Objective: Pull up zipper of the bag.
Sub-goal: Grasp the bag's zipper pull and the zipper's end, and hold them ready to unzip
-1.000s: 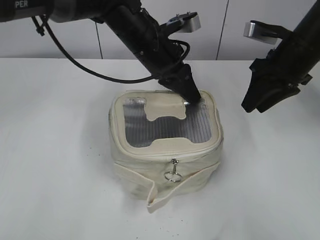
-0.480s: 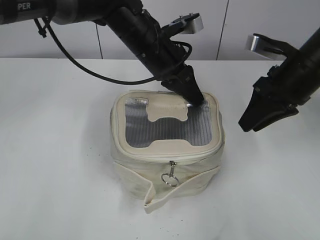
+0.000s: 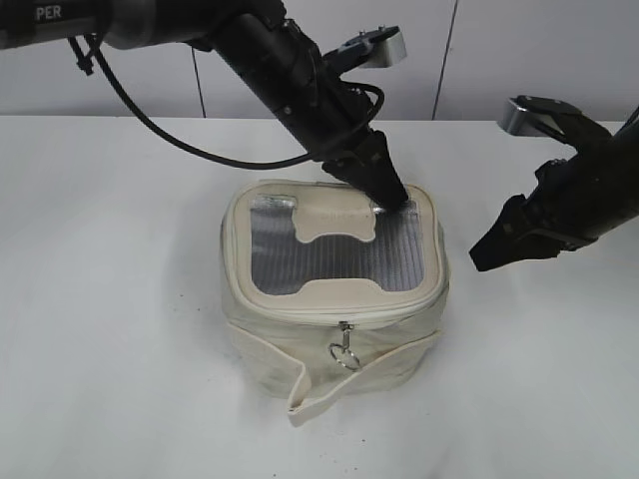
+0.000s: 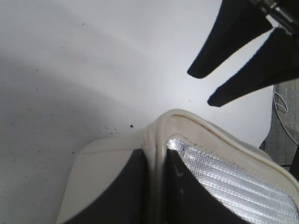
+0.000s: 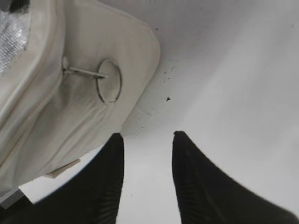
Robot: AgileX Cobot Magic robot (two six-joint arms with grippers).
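Note:
The cream-white bag (image 3: 329, 299) stands mid-table with its grey mesh lid (image 3: 329, 254) facing up. The zipper (image 3: 290, 309) runs round the lid edge. One silver slider with a ring pull (image 3: 345, 351) hangs at the front. A slider with a ring pull (image 5: 108, 80) also shows on the bag's side (image 5: 42, 112) in the right wrist view. My left gripper (image 3: 391, 200) is shut on the lid rim at the back right corner, its jaws (image 4: 156, 156) either side of the cream edge (image 4: 161, 126). My right gripper (image 3: 484, 254) is open and empty, low beside the bag's right side, with its jaws (image 5: 147, 135) over bare table.
The white table (image 3: 110, 299) carries only the bag. The loose cream strap (image 3: 310, 384) droops at the bag's front. A white wall (image 3: 519, 30) stands behind. My right gripper's fingers (image 4: 210, 84) show beyond the bag in the left wrist view.
My right gripper has dropped lower beside the bag, its arm swinging out to the right. My left gripper has stayed clamped on the lid rim, and the bag has barely shifted.

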